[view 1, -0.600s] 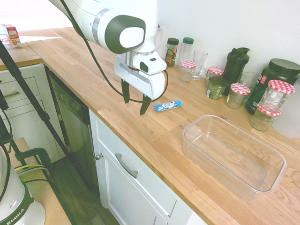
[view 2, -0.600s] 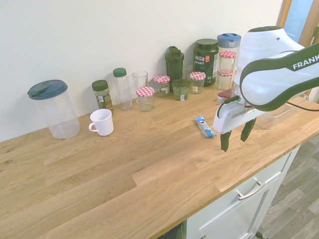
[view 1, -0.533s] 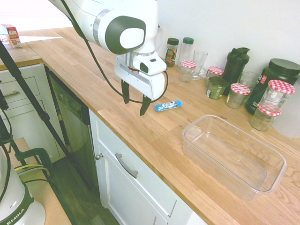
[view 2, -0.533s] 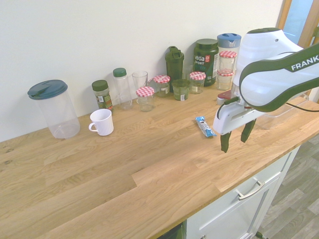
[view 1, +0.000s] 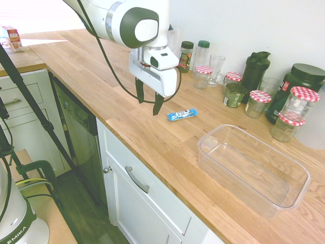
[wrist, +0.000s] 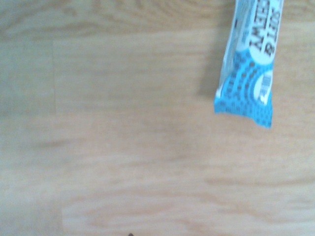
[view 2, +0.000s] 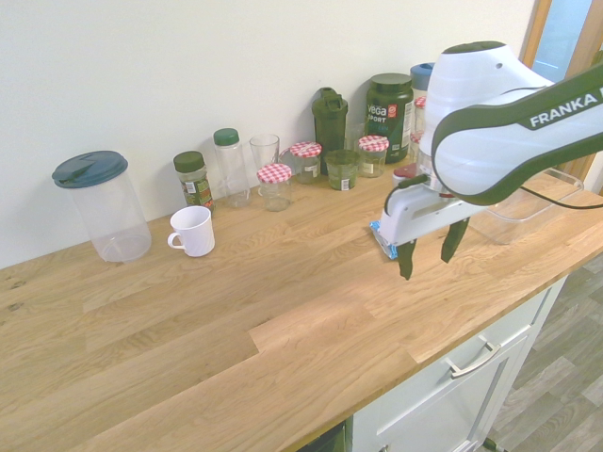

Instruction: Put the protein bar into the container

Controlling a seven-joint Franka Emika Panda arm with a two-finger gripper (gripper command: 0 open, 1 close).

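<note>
- First exterior view: tool (view 1: 149, 104) hangs with fingers apart, just beside the bar (view 1: 182, 115) on the worktop (view 1: 101, 86).
- Container (view 1: 252, 169) sits well apart.

On the countertop:
- protein bar (view 1: 182, 115): 1
- container (view 1: 231, 126): 1
- red-checked-lid jars (view 1: 259, 103): 5
- green-capped bottles (view 1: 186, 56): 2
- white mug (view 2: 193, 231): 1
- dark shaker bottle (view 1: 255, 70): 1

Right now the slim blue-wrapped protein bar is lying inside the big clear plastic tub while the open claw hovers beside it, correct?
Not quite. The slim blue-wrapped protein bar lies on the wooden countertop, outside the big clear plastic tub, as the first exterior view shows. The claw does hover open beside it.
</note>
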